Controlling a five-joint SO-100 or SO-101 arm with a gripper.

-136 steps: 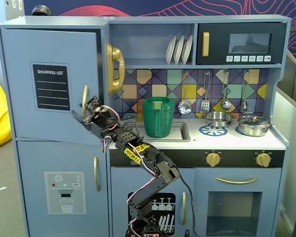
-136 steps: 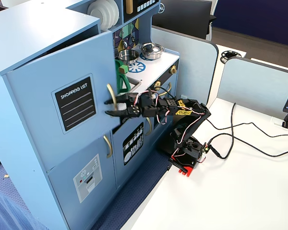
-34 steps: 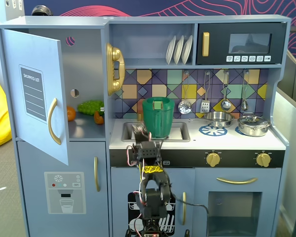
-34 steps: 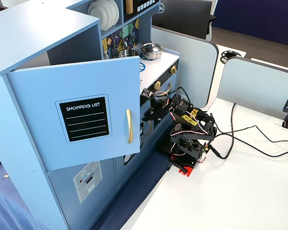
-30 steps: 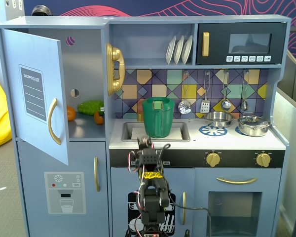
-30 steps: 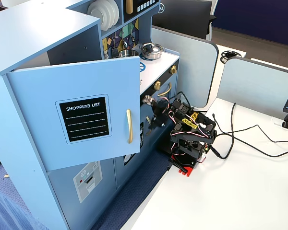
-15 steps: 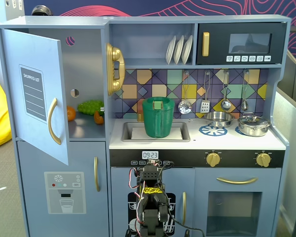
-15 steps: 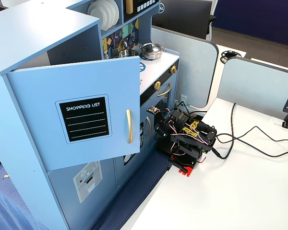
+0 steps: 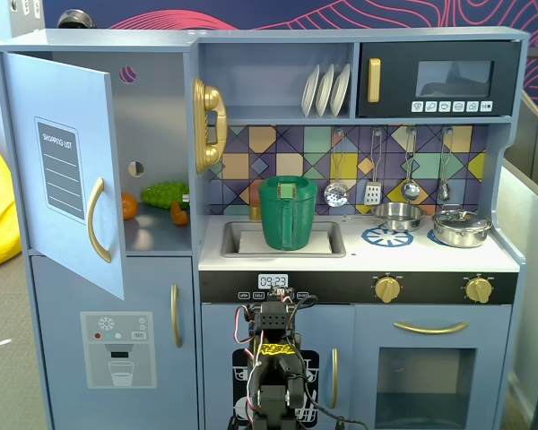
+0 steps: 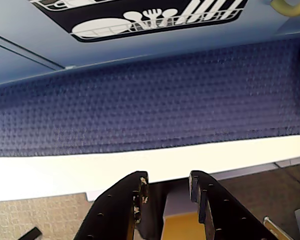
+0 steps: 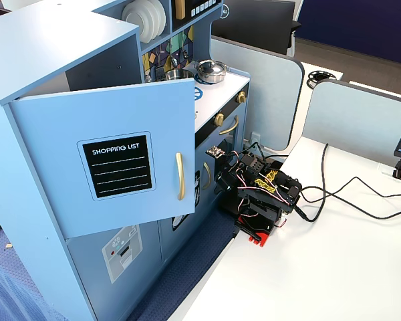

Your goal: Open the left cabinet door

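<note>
The left cabinet door (image 9: 67, 170) with the black "SHOPPING LIST" panel and gold bar handle (image 9: 96, 219) stands swung open, well away from the cabinet front. It also shows in the side fixed view (image 11: 113, 164) with its handle (image 11: 180, 176). My arm (image 9: 273, 358) sits folded low in front of the kitchen, far below and to the right of that door; it also shows on the white table (image 11: 257, 190). In the wrist view my gripper (image 10: 167, 180) points at the table edge and the blue carpet. Its black jaws stand slightly apart with nothing between them.
Toy food (image 9: 164, 194) lies inside the opened cabinet. A lower door with an ice-dispenser graphic (image 9: 117, 349) is shut. A small door with a glassware picture (image 10: 140, 17) is just ahead of the gripper. A green pitcher (image 9: 287, 213) stands in the sink. Cables (image 11: 334, 194) trail across the white table (image 11: 307, 267).
</note>
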